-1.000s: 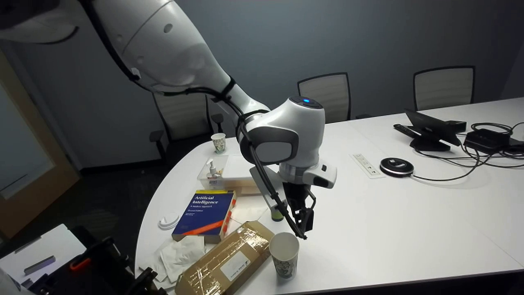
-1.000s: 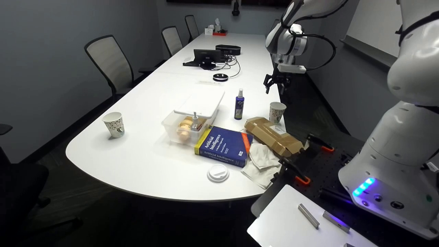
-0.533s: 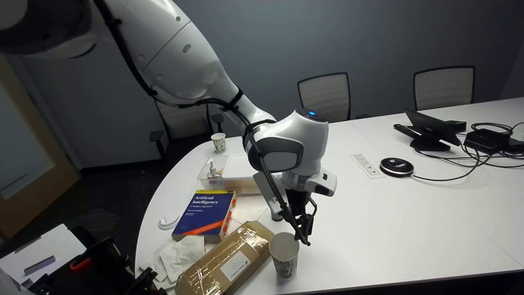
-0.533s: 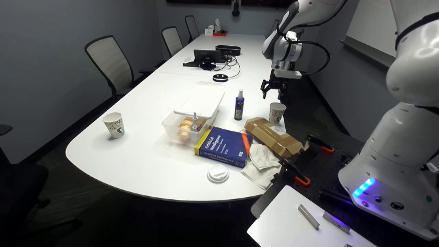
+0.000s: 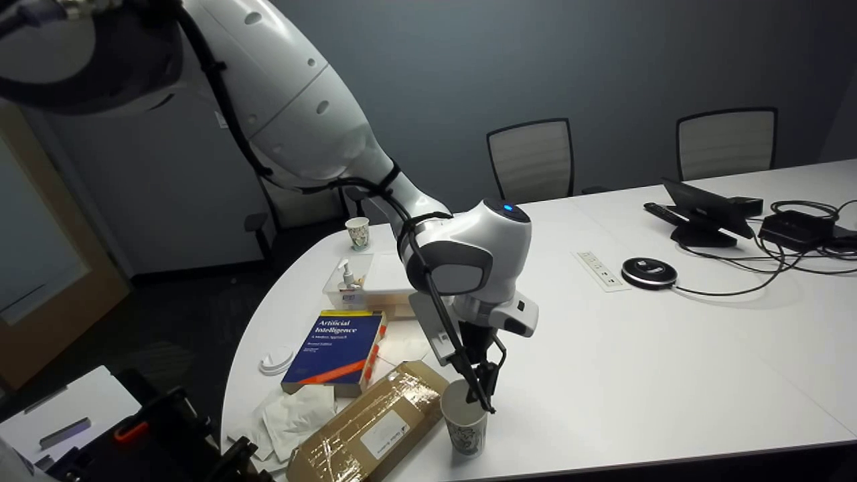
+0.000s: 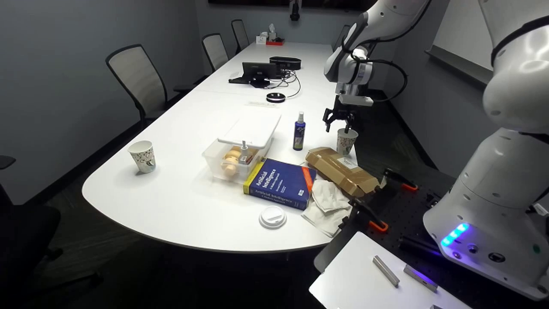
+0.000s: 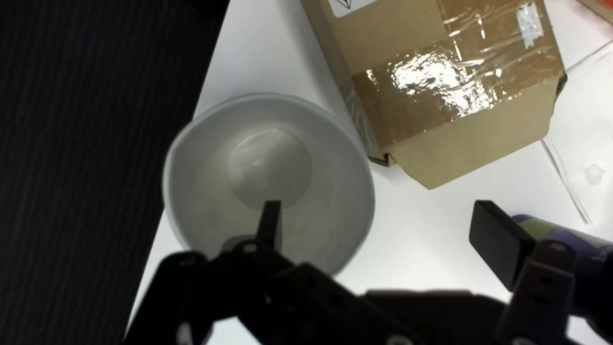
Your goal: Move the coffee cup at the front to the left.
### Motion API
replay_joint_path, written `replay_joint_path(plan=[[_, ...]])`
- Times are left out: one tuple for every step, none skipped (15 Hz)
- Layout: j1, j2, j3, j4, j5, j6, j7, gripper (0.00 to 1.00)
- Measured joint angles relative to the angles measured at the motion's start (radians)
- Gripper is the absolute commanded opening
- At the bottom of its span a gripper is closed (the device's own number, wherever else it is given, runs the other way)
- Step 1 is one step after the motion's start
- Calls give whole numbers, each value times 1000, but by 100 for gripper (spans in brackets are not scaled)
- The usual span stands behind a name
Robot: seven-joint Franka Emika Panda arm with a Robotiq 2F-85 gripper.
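Paper coffee cup point(image 5: 463, 426) upright just beside cardboard box point(image 5: 375, 422), edge of counter point(image 5: 636, 381) opposite box. End effector point(image 7: 380, 227) spread wide, gripping nothing; one finger point(image 7: 269, 224) across cup's mouth, depth unclear. Off-centre closing could crumple one wall; fingertip catching rim could topple cup over edge.

Office meeting room: long white table point(image 5: 669, 375), inset outlet strip point(image 5: 600, 271), mesh-backed chairs point(image 6: 139, 81), tabletop screen point(image 6: 259, 70); from my remote seat I also log a wall-hung whiteboard point(image 6: 464, 37).
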Motion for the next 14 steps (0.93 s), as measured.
replay_joint_path(plan=[[0, 6, 0, 0, 0, 0, 2, 100], [0, 12, 1, 0, 0, -1, 4, 97], [0, 19, 1, 1, 0, -1, 5, 74], [0, 26, 2, 1, 0, -2, 8, 72], [0, 32, 3, 2, 0, -3, 15, 69], [0, 36, 4, 3, 0, -4, 18, 60], [0, 39, 4, 3, 1, -5, 19, 53], [0, 41, 4, 5, 1, -6, 20, 45], [-1, 41, 4, 6, 1, -6, 20, 37], [-1, 41, 4, 9, 1, -7, 21, 30], [-2, 41, 4, 12, 1, -7, 21, 21], [-2, 41, 3, 14, 1, -7, 22, 15], [-2, 41, 2, 17, 1, -7, 22, 6], [-3, 41, 1, 20, 1, -8, 23, 1]])
